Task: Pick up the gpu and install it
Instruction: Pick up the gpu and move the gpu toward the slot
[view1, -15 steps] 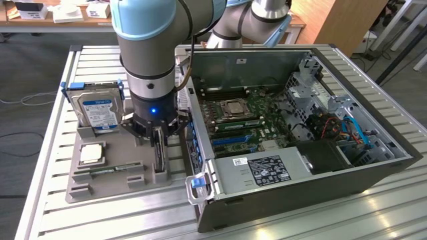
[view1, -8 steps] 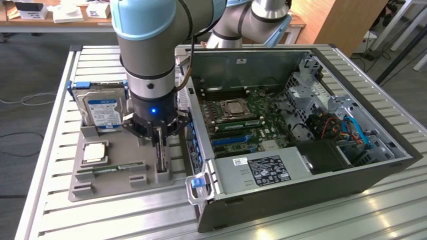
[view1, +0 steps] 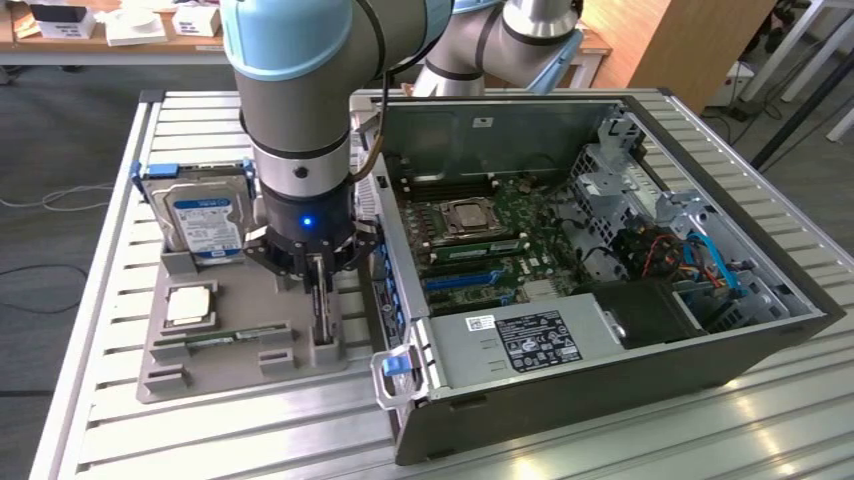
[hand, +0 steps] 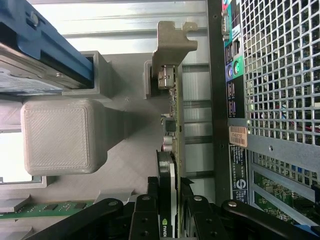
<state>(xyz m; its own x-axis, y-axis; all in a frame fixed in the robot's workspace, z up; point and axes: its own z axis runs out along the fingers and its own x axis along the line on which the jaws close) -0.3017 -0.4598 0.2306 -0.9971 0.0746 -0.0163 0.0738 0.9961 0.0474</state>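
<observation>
dark grey floor, wooden furniture behind the slatted table.

The gpu: green board edge, grey metal end bracket. The hard drive: silver with a blue label, in a plain grey holder. The arm: grey tubes, pale-blue joint caps; the counter: silver, striped by slats.

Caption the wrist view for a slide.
Gripper astride the edge-on gpu, which stands in its grey holder beside the computer case.

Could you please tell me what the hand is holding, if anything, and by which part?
The hand grips the gpu by its flat faces, at the end away from its metal bracket.
</observation>
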